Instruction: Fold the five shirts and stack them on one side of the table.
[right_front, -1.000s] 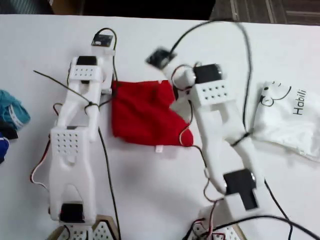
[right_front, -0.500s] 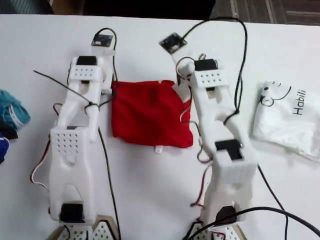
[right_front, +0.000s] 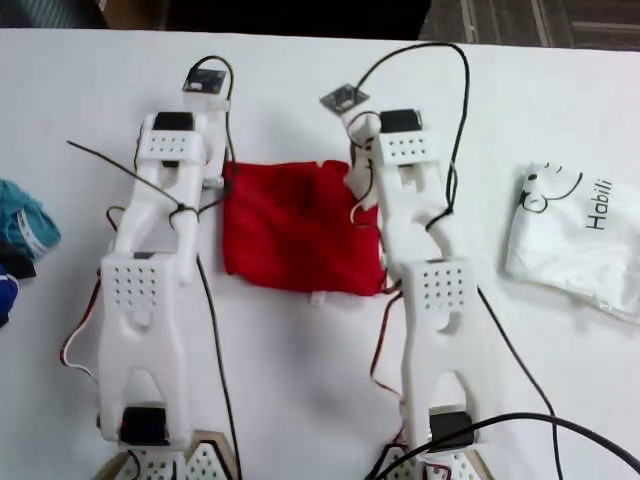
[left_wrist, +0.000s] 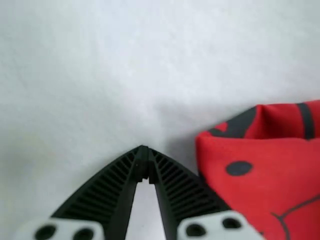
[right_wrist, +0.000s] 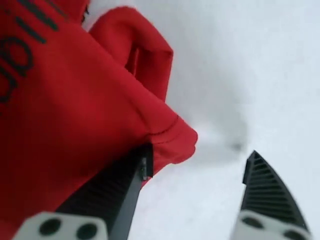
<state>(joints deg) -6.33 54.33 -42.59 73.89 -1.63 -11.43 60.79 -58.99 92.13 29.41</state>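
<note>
A red shirt (right_front: 300, 240) lies folded into a rough square on the white table (right_front: 300, 380), between the two arms. My left gripper (right_front: 224, 176) rests at the shirt's far left corner; in the left wrist view it (left_wrist: 143, 156) is shut on nothing, tips on the bare table just beside the red shirt (left_wrist: 265, 160). My right gripper (right_front: 356, 188) stands at the shirt's far right corner. In the right wrist view it (right_wrist: 197, 165) is open, one finger (right_wrist: 135, 175) over the hem of the red shirt (right_wrist: 75, 100), the other over bare table.
A white shirt (right_front: 580, 240) with dark print lies loosely folded at the right side. Teal and blue cloth (right_front: 22, 235) is bunched at the left edge. Cables loop around both arms. The table's near middle is free.
The right arm swung in from the right and straightened along the shirt's right edge, its gripper now at the far right corner. The left arm has stayed still.
</note>
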